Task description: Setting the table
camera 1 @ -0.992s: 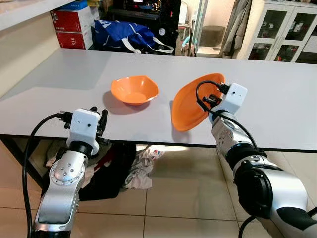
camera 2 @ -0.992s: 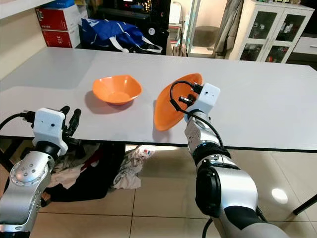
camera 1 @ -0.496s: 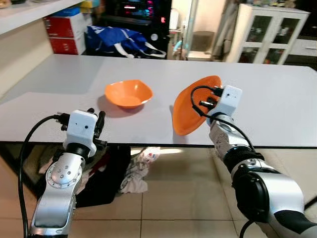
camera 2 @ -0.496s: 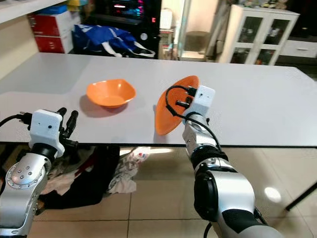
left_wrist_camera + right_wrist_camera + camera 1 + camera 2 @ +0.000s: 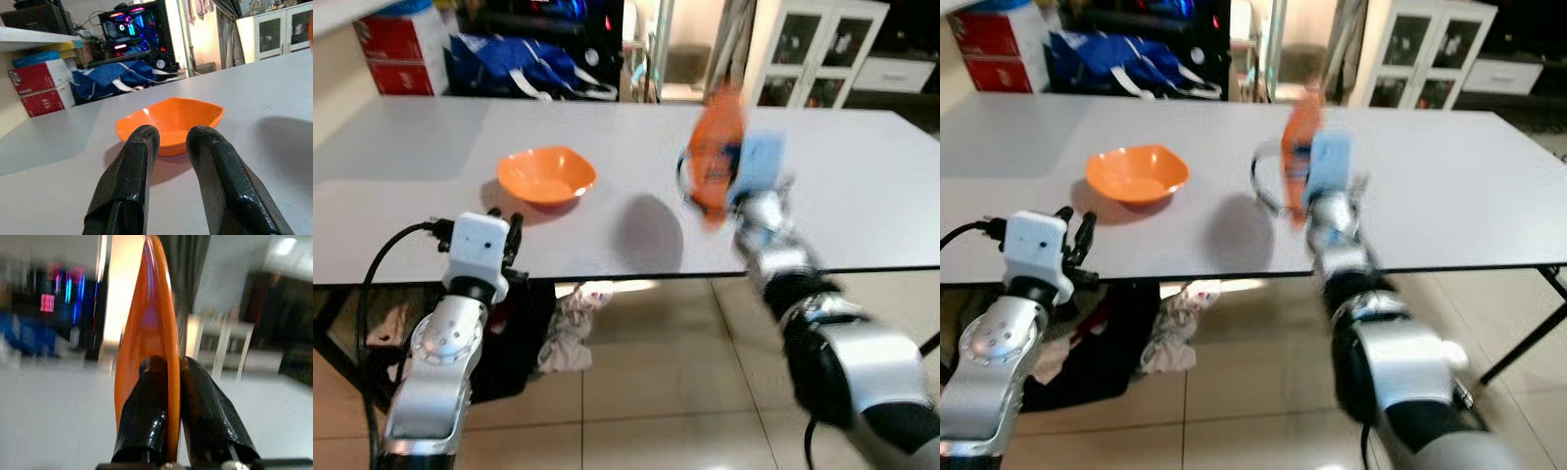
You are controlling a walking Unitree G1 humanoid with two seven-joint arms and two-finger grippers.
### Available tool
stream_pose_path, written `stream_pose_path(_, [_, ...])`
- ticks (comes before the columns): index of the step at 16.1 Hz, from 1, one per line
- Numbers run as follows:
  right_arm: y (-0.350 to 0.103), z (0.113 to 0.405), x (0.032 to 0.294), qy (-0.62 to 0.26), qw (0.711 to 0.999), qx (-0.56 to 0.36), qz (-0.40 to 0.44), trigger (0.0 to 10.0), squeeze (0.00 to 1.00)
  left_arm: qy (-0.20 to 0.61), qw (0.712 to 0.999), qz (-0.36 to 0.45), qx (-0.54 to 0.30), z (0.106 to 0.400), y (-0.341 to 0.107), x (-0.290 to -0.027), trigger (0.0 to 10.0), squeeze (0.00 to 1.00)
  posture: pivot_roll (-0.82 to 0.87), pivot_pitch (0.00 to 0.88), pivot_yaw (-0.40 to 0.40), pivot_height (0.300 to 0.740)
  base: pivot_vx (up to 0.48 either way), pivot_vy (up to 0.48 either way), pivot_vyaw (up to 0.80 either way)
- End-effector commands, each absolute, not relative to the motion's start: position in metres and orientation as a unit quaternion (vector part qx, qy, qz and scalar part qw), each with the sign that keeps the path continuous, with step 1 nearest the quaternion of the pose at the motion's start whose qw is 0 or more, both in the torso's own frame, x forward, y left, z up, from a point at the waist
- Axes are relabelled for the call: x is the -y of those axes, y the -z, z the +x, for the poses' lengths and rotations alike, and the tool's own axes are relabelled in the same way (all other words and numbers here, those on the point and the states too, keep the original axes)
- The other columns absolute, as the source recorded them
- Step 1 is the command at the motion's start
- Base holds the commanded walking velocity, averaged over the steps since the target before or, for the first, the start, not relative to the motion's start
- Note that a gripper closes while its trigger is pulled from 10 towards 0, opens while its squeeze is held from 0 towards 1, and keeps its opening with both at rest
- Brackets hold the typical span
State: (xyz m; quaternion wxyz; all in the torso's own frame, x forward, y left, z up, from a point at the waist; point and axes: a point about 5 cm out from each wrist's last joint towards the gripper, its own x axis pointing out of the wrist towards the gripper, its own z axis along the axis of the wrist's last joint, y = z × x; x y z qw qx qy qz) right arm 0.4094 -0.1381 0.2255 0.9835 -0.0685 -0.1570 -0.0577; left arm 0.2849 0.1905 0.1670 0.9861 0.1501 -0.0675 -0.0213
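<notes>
Right wrist view: your right gripper (image 5: 167,377) is clamped on the rim of an orange plate (image 5: 146,338), one black finger on each face, with the plate standing on edge. In the left eye view the plate (image 5: 717,147) appears as a motion-blurred orange shape held above the grey surface (image 5: 862,196), well to the right of the orange bowl (image 5: 546,175), with a soft shadow on the surface between the two.

To do this step well, tip the plate flat before lowering it, so the base meets the surface rather than the rim. Set it down beside the bowl, apart from it, and well in from the near edge. Release only once the plate rests fully; a thin rim hold like this could slip if you swing quickly.

The plate looks thin, smooth and glossy, probably plastic, matching the bowl in colour.

Your left gripper (image 5: 168,161) hovers at the near edge of the surface, aimed at the bowl (image 5: 170,123), holding nothing, its fingers slightly parted.
</notes>
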Motion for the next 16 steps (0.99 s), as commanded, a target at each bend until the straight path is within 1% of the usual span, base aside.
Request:
stream_pose_path(1, [-0.270, 0.407, 0.136, 0.052, 0.961, 0.261, -0.071, 10.0, 0.00, 0.019, 0.986, 0.148, 0.078, 0.290, -0.169, -0.186, 10.0, 0.00, 0.12, 0.000, -0.073, 0.740, 0.000, 0.000, 0.00])
stream_pose_path(3, [-0.281, 0.397, 0.129, 0.034, 0.940, 0.329, -0.090, 10.0, 0.00, 0.012, 0.988, 0.126, 0.089, 0.293, -0.172, -0.186, 10.0, 0.00, 0.11, 0.000, -0.084, 0.740, 0.000, 0.000, 0.00])
stream_pose_path(5, [-0.274, 0.385, 0.122, 0.015, 0.922, 0.368, -0.115, 10.0, 0.00, -0.001, 0.989, 0.108, 0.100, 0.295, -0.175, -0.187, 10.0, 0.00, 0.11, 0.000, -0.092, 0.740, 0.000, 0.000, 0.00])
stream_pose_path(6, [-0.268, 0.383, 0.122, 0.015, 0.924, 0.365, -0.112, 10.0, 0.00, -0.002, 0.989, 0.107, 0.103, 0.296, -0.176, -0.188, 10.0, 0.00, 0.11, 0.000, -0.091, 0.740, 0.000, 0.000, 0.00])
stream_pose_path(10, [-0.247, 0.379, 0.121, 0.019, 0.932, 0.342, -0.119, 10.0, 0.00, 0.001, 0.988, 0.100, 0.121, 0.300, -0.181, -0.184, 10.0, 0.00, 0.09, 0.000, -0.077, 0.740, 0.403, 0.261, 0.00])
stream_pose_path(16, [-0.239, 0.377, 0.116, 0.013, 0.932, 0.337, -0.129, 10.0, 0.00, 0.014, 0.984, 0.106, 0.145, 0.302, -0.188, -0.177, 10.0, 0.00, 0.09, 0.000, -0.074, 0.740, 0.398, 0.268, 0.00])
